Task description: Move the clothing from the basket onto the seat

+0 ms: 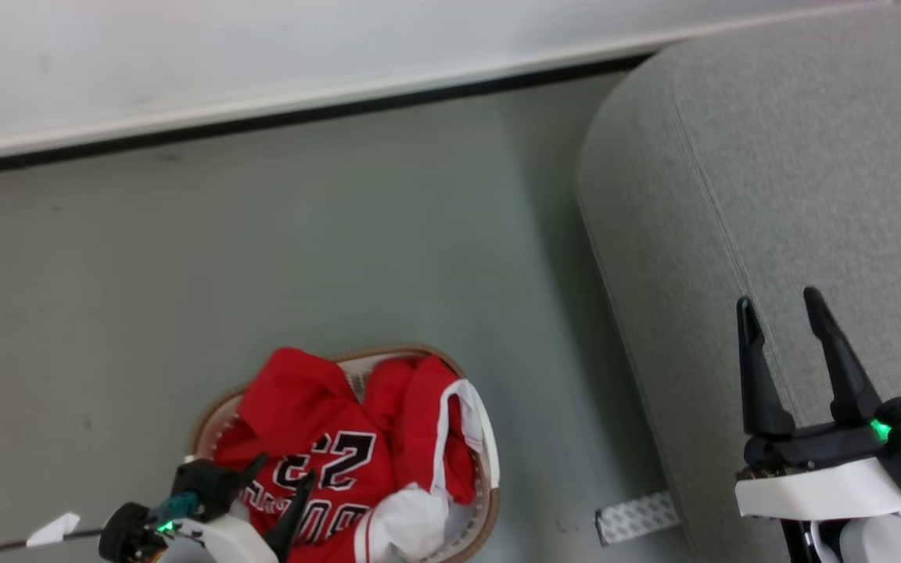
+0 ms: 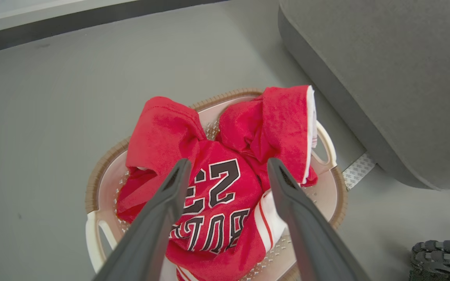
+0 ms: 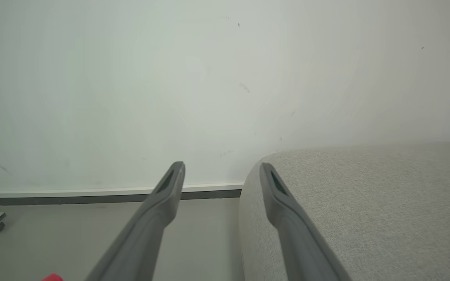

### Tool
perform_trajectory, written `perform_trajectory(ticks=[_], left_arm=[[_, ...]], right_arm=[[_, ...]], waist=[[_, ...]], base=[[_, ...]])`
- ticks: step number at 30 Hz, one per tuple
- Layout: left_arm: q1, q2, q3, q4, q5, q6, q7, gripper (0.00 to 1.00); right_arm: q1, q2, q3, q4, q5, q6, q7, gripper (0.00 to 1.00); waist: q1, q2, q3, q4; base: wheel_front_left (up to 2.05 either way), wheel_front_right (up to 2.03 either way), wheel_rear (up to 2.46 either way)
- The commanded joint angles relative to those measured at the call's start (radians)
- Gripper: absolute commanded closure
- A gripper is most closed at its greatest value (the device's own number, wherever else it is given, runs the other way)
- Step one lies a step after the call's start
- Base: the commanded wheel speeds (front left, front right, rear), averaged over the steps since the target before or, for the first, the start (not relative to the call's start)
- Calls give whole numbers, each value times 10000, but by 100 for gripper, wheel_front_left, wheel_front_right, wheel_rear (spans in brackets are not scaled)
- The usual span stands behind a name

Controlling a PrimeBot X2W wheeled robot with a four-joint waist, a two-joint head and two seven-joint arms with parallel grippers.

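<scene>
While the clothing lies heaped in the basket on the floor near the seat, the head view shows the left gripper above it and the right gripper above the seat, both wide open and empty. Left wrist view: the fingers frame the numbered jersey. Right wrist view: the fingers flank the seat's rounded corner.

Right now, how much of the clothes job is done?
Nothing looks done yet: the red clothes sit heaped in the basket beside the sofa. In hand: the left gripper hangs open above them; the right gripper is open near the sofa. Left: lifting everything across.
</scene>
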Motion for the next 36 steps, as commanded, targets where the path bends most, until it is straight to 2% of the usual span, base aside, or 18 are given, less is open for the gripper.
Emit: perform_trajectory(ticks=[1, 7, 9, 17, 24, 30, 31, 32, 36], left_arm=[[-300, 200, -315, 203, -156, 18, 14, 0], [-1368, 894, -2126, 1207, -982, 16, 258, 0], [-1713, 1118, -2654, 1500, -1204, 16, 412, 0], [-3106, 1871, -4557, 2333, -1536, 16, 864, 0], [-4032, 2152, -5884, 2844, -1442, 16, 1132, 0], [-4472, 1995, -6799, 3342, -1218, 16, 1182, 0], [-4517, 1940, -6849, 3439, -1241, 16, 1149, 57], [-4572, 1886, -6886, 3532, -1269, 16, 1102, 98], [-4620, 1713, -7001, 3844, -1446, 16, 969, 100]], right_arm=[[-201, -6, -48, -139, 96, -21, 0, 0], [-573, -5, 63, -888, 764, -21, 0, 0], [-727, -9, -106, -1310, 1300, -21, 0, 0], [-1130, 0, -94, -2537, 2294, -21, 3, 0], [-1259, 0, 151, -3130, 2561, -21, 2, 0], [-1136, -1, 242, -3133, 2749, -21, 2, 0], [-1118, -1, 260, -3114, 2770, -21, 2, 0], [-1112, -1, 275, -3097, 2790, -21, 2, 0], [-1084, -1, 320, -2973, 2805, -21, 2, 0]], waist=[[-2, -1, 801, -584], [-2, -1, 1973, -1053], [-2, -1, 2344, -1180], [-2, -1, 3770, -1599], [-2, -1, 4462, -1883], [-2, -1, 4633, -2021], [-2, -1, 4645, -2045], [-2, -1, 4653, -2069], [-2, -1, 4625, -2120]], base=[[0, 0, 0], [0, 0, 0], [0, 0, 0], [0, 0, 0], [0, 0, 0], [0, 0, 0], [0, 0, 0], [0, 0, 0], [0, 0, 0]])
